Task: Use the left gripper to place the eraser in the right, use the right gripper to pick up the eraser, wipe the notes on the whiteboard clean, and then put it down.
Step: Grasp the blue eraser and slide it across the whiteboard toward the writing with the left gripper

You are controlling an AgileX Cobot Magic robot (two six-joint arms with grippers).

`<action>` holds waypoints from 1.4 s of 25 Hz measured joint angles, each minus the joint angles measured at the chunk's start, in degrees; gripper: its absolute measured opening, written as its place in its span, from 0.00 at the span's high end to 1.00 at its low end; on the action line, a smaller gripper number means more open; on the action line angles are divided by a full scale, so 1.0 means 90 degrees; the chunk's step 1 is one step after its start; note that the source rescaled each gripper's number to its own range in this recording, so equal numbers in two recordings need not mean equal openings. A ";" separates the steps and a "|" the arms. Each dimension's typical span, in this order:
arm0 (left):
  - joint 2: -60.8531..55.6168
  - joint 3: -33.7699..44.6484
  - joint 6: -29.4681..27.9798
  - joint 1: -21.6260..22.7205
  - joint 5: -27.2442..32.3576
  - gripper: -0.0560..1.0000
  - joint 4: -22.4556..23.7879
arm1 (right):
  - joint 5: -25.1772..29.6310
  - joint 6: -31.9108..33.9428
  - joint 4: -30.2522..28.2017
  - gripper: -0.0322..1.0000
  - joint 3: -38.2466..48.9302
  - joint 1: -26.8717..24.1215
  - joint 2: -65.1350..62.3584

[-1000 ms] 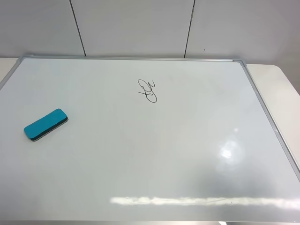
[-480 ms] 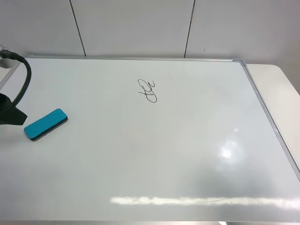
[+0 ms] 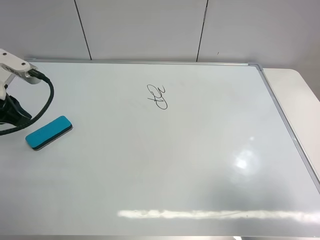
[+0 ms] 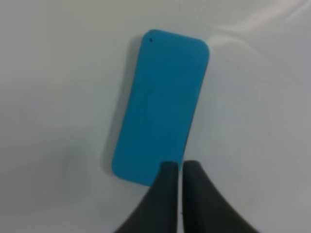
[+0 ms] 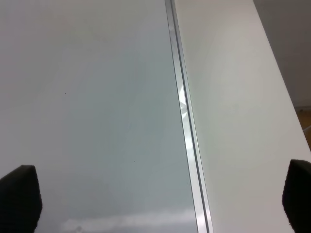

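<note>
The teal-blue eraser lies flat on the left part of the whiteboard. The black notes sit at the board's upper middle, far from the eraser. My left arm, with its white module and looping cable, reaches in at the far left, just left of the eraser. In the left wrist view my left gripper is shut and empty, its tips over one end of the eraser. My right gripper is open and holds nothing, over the whiteboard's frame.
The board's silver right edge borders a strip of white table. A pale panelled wall stands behind the board. Glare streaks lie on the board near the front.
My left arm has come into view from the left edge and moved up beside the eraser. The eraser and the notes have not moved.
</note>
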 joint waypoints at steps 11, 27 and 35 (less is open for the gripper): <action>0.1350 0.0000 0.0208 -0.0406 -0.1118 0.95 0.0000 | 0.0000 0.0000 0.0000 0.00 0.0000 0.0000 0.0000; 0.1882 -0.0003 0.0438 -0.0421 -0.1587 0.95 0.0401 | 0.0000 0.0000 0.0000 0.00 0.0000 0.0000 0.0000; 0.2163 -0.0029 0.0448 -0.0421 -0.1741 0.95 0.0789 | 0.0000 0.0000 0.0000 0.00 0.0000 0.0000 0.0000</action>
